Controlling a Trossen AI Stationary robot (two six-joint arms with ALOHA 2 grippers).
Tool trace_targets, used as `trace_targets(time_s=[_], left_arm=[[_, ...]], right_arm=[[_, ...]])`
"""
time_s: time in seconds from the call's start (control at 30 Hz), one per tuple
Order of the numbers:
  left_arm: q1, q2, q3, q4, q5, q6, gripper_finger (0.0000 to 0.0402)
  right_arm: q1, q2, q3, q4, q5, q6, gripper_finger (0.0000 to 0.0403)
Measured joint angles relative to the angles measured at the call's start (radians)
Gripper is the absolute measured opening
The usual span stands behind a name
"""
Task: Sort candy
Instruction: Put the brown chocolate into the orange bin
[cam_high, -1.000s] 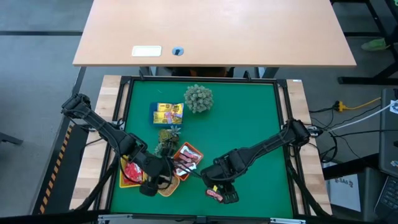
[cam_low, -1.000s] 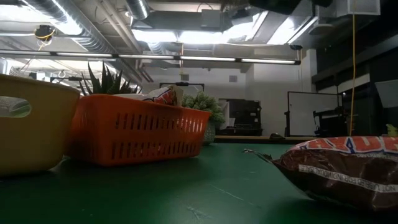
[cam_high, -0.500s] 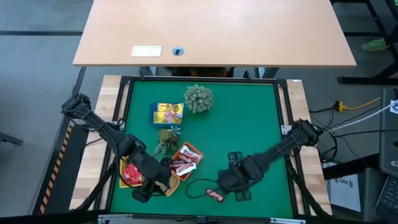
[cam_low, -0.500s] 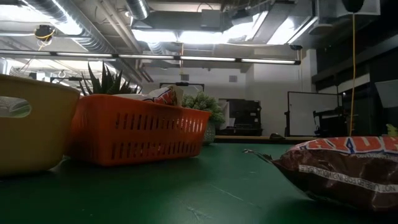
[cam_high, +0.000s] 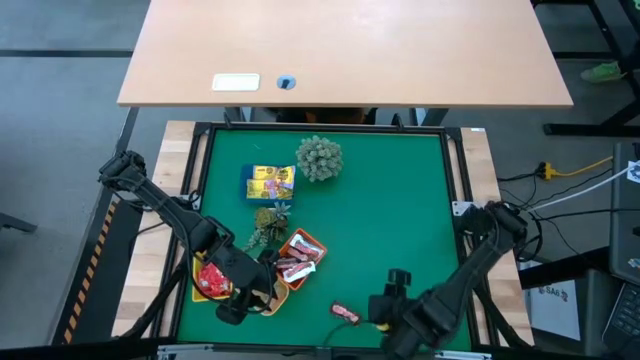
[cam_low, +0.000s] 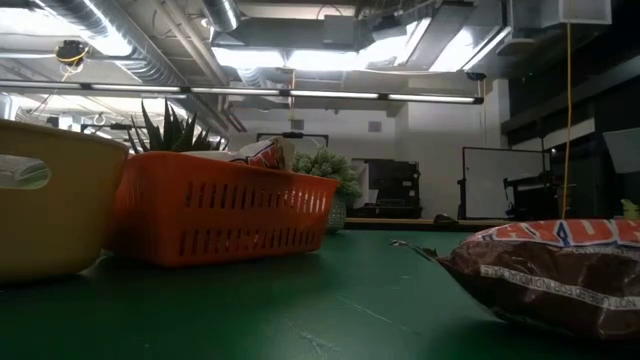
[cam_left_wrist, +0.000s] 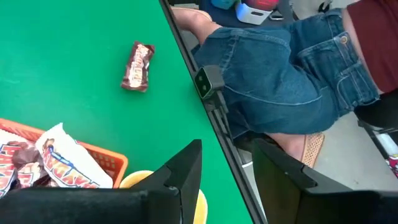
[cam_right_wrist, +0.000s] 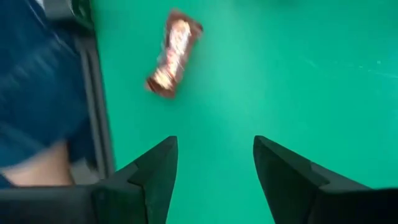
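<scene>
Lying alone on the green table near its front edge, the dark brown bar could be nudged off the mat or skid away if the right gripper, jaws wide and empty just beside it, comes in at a poor angle. The left gripper, also open and empty, hangs over the yellow tray next to the orange tray of red packets. Pale lettering runs across the bar's wrapper in the low view, too cropped to read.

A dark brown candy bar lies flat and alone on the green table near its front edge; red-and-white packets fill the orange tray, red ones the yellow tray, and yellow packets lie toward the back-left.
</scene>
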Motion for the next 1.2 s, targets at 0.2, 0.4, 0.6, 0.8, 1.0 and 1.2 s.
trace_targets(time_s=[0.2,0.4,0.6,0.8,1.0,1.2], left_arm=[[0.0,0.0,0.0,0.0,-0.022,0.003,0.0127],[0.0,0.001,0.0,-0.001,-0.046,0.003,0.0127],[0.0,0.001,0.0,-0.002,-0.046,0.003,0.0127],[0.0,0.002,0.0,-0.004,-0.045,0.004,0.0127],[0.0,0.002,0.0,-0.004,-0.046,0.003,0.0127],[0.0,0.002,0.0,-0.004,-0.047,0.003,0.0127]], right_arm=[[0.086,0.0,-0.126,0.219,0.144,0.24,0.0211],[0.109,0.002,-0.265,0.496,0.162,0.314,0.0211],[0.091,0.014,-0.357,0.601,0.199,0.314,0.0211],[0.064,0.065,-0.375,0.621,0.202,0.293,0.0211],[0.053,0.11,-0.374,0.685,0.245,0.194,0.0211],[0.047,0.151,-0.375,0.699,0.258,0.18,0.0211]])
